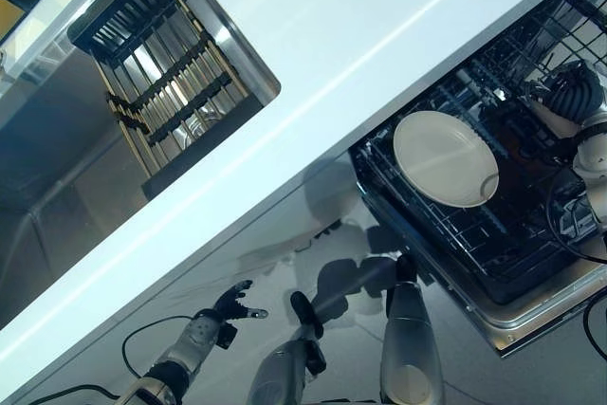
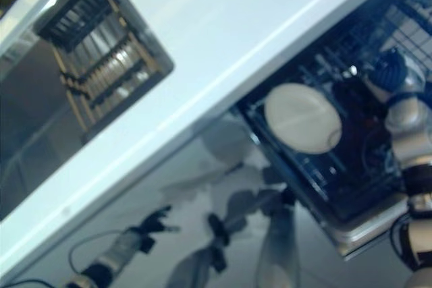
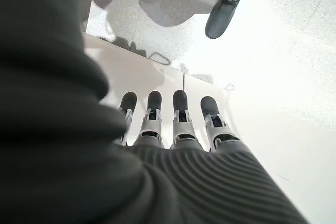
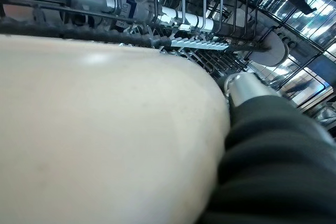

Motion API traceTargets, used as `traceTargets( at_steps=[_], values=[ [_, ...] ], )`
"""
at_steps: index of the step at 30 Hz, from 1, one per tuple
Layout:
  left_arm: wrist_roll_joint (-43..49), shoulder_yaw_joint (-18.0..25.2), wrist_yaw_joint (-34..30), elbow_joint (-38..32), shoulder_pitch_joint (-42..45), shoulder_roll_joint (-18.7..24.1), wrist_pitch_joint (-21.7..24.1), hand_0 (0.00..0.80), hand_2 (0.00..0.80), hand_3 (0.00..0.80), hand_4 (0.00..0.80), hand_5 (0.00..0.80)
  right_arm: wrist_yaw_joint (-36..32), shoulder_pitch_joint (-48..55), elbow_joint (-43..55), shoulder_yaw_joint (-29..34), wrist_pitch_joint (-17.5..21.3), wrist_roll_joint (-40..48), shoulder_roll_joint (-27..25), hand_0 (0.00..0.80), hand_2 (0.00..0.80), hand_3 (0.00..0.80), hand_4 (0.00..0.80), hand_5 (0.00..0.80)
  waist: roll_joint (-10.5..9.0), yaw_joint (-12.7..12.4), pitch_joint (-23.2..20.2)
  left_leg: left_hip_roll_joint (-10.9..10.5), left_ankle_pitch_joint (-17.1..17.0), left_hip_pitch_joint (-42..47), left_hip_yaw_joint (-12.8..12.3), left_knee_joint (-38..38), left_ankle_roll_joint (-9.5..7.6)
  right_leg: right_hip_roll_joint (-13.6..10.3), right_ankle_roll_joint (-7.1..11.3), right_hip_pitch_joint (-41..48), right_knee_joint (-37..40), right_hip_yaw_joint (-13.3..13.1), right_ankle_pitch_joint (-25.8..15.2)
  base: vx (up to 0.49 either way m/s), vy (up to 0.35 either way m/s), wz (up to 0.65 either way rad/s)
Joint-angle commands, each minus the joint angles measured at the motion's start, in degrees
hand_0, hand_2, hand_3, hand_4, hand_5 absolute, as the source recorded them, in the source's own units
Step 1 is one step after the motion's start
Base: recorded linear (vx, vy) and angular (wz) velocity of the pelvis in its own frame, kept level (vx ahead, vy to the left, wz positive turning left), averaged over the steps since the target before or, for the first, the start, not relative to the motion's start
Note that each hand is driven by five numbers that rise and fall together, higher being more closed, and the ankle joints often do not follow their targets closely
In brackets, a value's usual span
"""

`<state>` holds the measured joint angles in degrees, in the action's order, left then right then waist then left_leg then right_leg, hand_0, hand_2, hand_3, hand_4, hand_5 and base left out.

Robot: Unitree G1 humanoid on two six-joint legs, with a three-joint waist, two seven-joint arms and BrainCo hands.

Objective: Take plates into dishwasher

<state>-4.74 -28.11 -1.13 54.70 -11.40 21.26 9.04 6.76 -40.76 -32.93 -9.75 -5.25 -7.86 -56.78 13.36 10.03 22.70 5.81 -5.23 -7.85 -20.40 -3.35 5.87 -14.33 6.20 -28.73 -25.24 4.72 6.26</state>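
A cream plate (image 1: 444, 158) leans in the lower rack (image 1: 517, 248) of the open dishwasher at the right. My right hand (image 1: 572, 92) is inside the dishwasher, just beyond the plate's far edge. In the right wrist view a second plate (image 4: 105, 135) fills most of the picture, with rack wires (image 4: 189, 30) past it, so the hand's hold is hidden. My left hand (image 1: 232, 305) hangs low at the lower left, away from the dishwasher, over the floor. It is open and empty, its fingers (image 3: 181, 114) straight.
A white countertop (image 1: 360, 35) runs across the scene above the dishwasher. To the left is a steel sink (image 1: 57, 158) with a dark slatted rack (image 1: 161, 73) set in it. The pulled-out rack and its steel rim (image 1: 517, 315) jut over the floor.
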Motion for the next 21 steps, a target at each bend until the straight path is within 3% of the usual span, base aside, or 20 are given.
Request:
traceTargets(
  at_steps=[1,10,20,21],
  values=[
    [0.0,1.6,0.6,1.6,-0.9,-1.7,-1.1,0.000,0.000,0.000,0.000,0.000,-0.1,6.0,-16.8,-1.7,-4.1,-0.9,0.3,0.800,0.800,0.800,0.800,0.800,2.23,1.8,1.8,3.0,-0.7,0.6,0.9,2.4,2.63,2.7,-2.23,5.7,11.0,1.8,-4.7,-0.019,-0.042,0.03],
    [-0.2,2.7,1.4,0.4,-1.2,-1.0,-2.6,0.000,0.000,0.000,0.000,0.000,-0.2,4.7,-18.0,-1.9,-3.6,-0.8,0.4,0.800,0.800,0.800,0.800,0.800,1.21,2.5,2.4,3.6,-0.9,0.4,0.5,3.1,2.79,4.7,-2.39,5.4,12.0,0.3,-5.4,-0.028,-0.023,-0.02],
    [0.0,2.7,1.5,-0.1,-1.3,-1.3,-3.1,0.000,0.000,0.000,0.000,0.000,0.2,5.3,-18.3,-1.1,-3.7,-0.5,-0.5,0.800,0.800,0.800,0.800,0.800,1.26,2.8,2.2,3.3,-0.7,1.4,0.3,1.8,2.77,5.2,-2.20,6.2,13.8,-0.1,-6.2,-0.002,0.001,-0.02],
    [0.0,2.6,1.4,-0.2,-1.4,-1.3,-3.2,0.000,0.000,0.000,0.000,0.000,0.4,5.3,-18.4,-1.0,-3.8,-0.6,-0.4,0.731,0.731,0.731,0.731,0.731,1.30,2.9,2.2,3.3,-0.7,1.4,0.2,1.7,2.76,5.2,-2.20,6.3,14.0,-0.1,-6.3,0.000,0.000,0.00]
  ],
)
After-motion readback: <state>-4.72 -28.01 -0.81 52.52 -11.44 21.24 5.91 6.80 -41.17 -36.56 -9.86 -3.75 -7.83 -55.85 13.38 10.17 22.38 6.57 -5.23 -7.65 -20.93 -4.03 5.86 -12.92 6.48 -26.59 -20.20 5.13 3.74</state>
